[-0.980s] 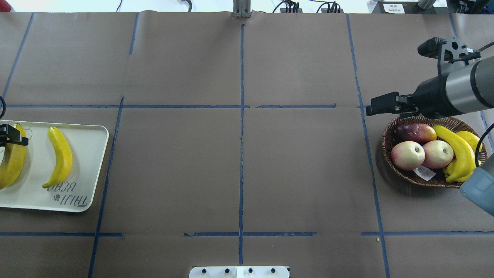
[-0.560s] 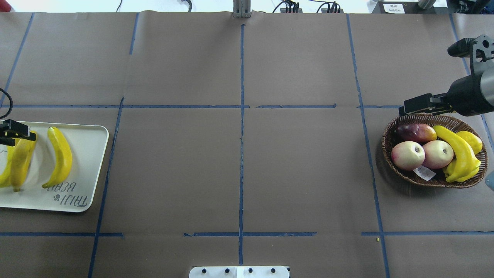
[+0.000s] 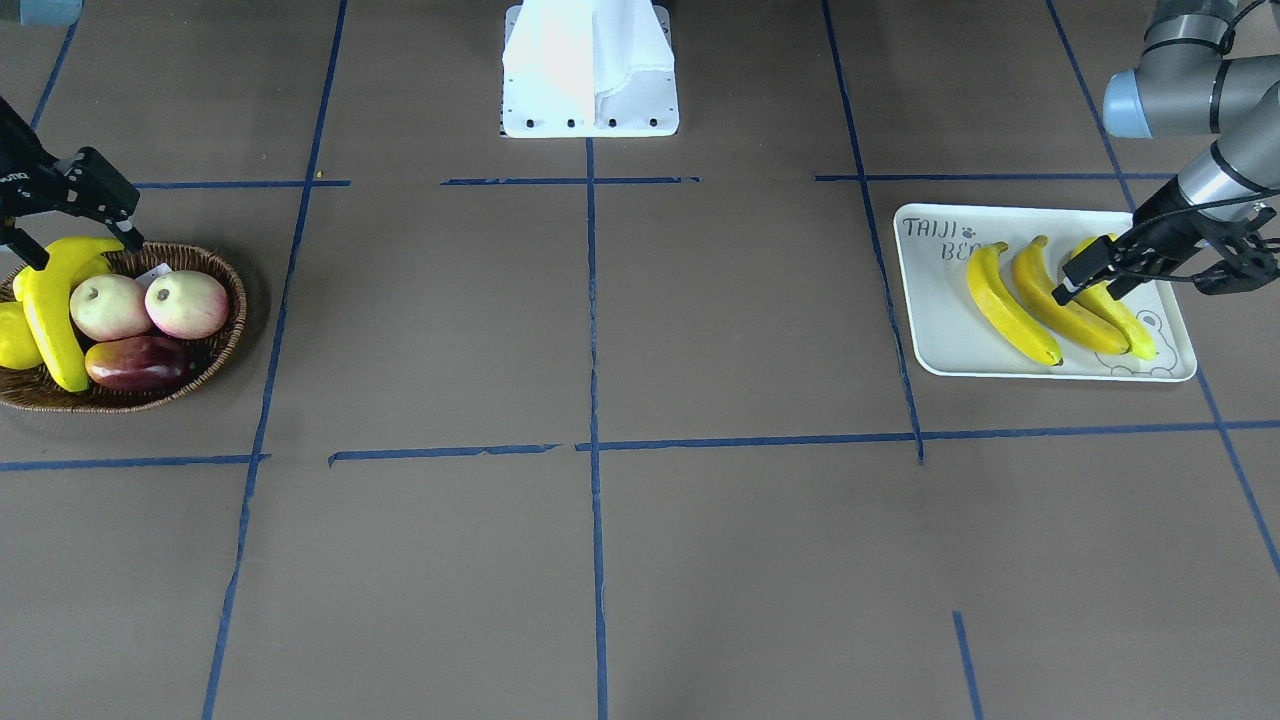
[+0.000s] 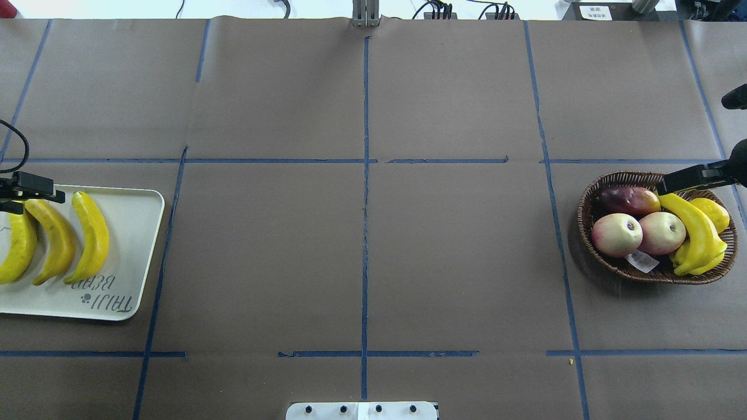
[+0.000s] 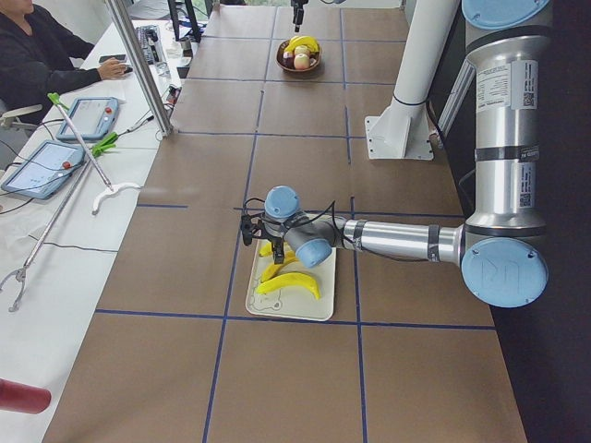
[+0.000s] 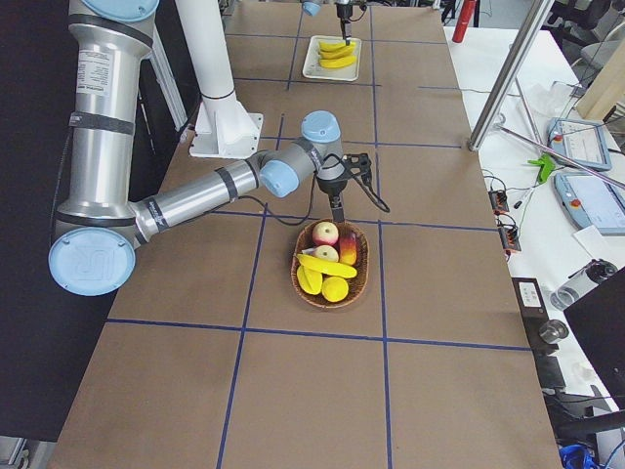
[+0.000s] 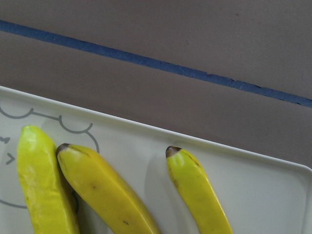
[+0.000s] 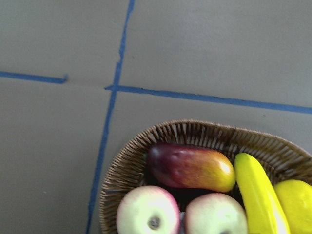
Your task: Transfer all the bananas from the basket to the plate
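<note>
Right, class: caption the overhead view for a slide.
Three bananas on the plate, two bananas waiting in the basket, left claw and right claw hovering nearby.

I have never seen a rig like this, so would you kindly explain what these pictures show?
It is a robot with two arms at a taped brown table. Two pictures look down from above, one from behind it and one facing it. Two look along the table from its ends, and two come from cameras on the wrists. On the robot's left, a white plate holds three bananas. The left gripper hangs over them, jaws apart, holding nothing. On its right, a basket holds two more bananas, two apples, a dark red fruit and another yellow fruit. The right gripper hangs over one banana's end, jaws apart and empty.
</note>
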### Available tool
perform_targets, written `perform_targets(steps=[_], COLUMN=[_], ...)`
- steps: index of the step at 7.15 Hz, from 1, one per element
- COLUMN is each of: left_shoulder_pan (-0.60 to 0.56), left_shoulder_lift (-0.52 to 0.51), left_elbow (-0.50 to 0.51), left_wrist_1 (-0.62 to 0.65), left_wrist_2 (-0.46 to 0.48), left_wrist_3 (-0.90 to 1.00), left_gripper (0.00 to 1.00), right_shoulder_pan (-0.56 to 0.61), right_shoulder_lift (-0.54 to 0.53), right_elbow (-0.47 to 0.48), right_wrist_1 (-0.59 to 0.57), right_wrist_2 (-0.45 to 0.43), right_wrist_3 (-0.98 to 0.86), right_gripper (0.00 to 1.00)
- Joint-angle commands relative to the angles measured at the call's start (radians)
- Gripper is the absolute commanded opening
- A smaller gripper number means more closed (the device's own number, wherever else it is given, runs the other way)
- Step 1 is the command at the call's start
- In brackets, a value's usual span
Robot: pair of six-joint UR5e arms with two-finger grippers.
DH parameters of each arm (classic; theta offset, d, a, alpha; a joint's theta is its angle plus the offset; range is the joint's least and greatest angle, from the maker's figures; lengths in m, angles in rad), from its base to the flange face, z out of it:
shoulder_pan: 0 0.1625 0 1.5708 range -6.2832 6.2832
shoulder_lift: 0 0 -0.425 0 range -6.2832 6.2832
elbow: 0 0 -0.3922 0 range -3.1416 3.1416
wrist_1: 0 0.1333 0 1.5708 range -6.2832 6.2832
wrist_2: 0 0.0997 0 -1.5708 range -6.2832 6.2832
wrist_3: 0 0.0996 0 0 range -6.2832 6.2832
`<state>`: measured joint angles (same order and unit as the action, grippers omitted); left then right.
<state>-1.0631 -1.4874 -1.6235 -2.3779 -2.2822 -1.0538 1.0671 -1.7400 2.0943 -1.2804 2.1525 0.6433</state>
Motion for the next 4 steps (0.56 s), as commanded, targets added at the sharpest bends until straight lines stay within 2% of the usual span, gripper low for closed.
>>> perform_targets(steps=[1, 3, 4], left_shoulder_pan=[0.0, 0.0, 0.0], left_shoulder_lift=[-0.017, -0.04, -0.048], left_elbow=[0.002, 0.022, 0.024], left_wrist_1=[0.0, 0.002, 0.002], left_wrist_2=[0.001, 0.0, 0.0], left_wrist_3=[-0.002, -0.002, -0.003], left_gripper=[1.0, 1.0, 1.0], right_shoulder_pan=[0.01, 0.01, 0.01], right_shoulder_lift=[-0.101, -0.133, -0.141], right_elbow=[-0.01, -0.034, -0.052], right_wrist_1=[0.003, 0.004, 0.045], right_wrist_2=[-0.005, 0.01, 0.01], right_wrist_3=[-0.022, 0.065, 0.099], right_gripper=[1.0, 1.0, 1.0])
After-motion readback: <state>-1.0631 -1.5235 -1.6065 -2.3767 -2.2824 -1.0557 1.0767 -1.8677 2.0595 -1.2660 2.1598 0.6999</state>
